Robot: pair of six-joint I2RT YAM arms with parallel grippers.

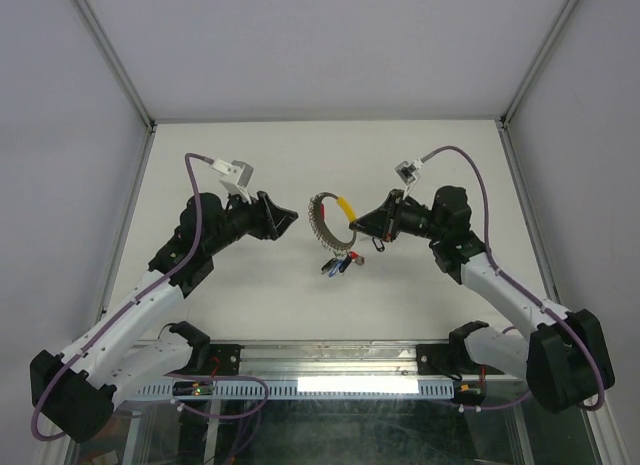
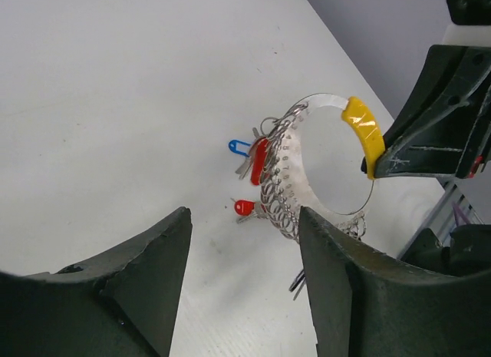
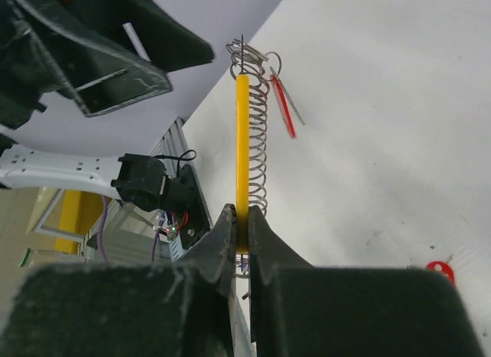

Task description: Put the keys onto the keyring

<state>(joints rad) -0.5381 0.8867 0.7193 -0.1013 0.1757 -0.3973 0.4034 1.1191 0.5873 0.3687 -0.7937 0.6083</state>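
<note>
End effector on the left point(image 1: 285, 221) stands open, jaws well apart with nothing between them, pointing across the desk point(image 1: 220, 285) at the keyring point(image 1: 318, 223), near it but not touching. Between the two arms the keyring stands on edge, a thin hoop whose left arc is crowded with a dense row of small wire loops. Several keys point(image 1: 338, 264) with red, blue and black tags dangle from that side; the left wrist view shows a blue tag point(image 2: 238, 147) and a red tag point(image 2: 259, 159) hanging close together. I cannot tell whether they rest on the desk. To the right, the yellow section point(image 2: 364, 134) of the hoop is pinched between the closed jaws of the right end effector point(image 3: 238, 219), which holds the ring upright. By my judgement the hoop is light and stiff but thin and smooth, so it could twist or slip in a pinch on bare wire; the yellow sleeve looks like the surest place to grip. The keys look light and free to swing and slide, and are probably best taken by the flat plastic tag rather than the metal blade.
</note>
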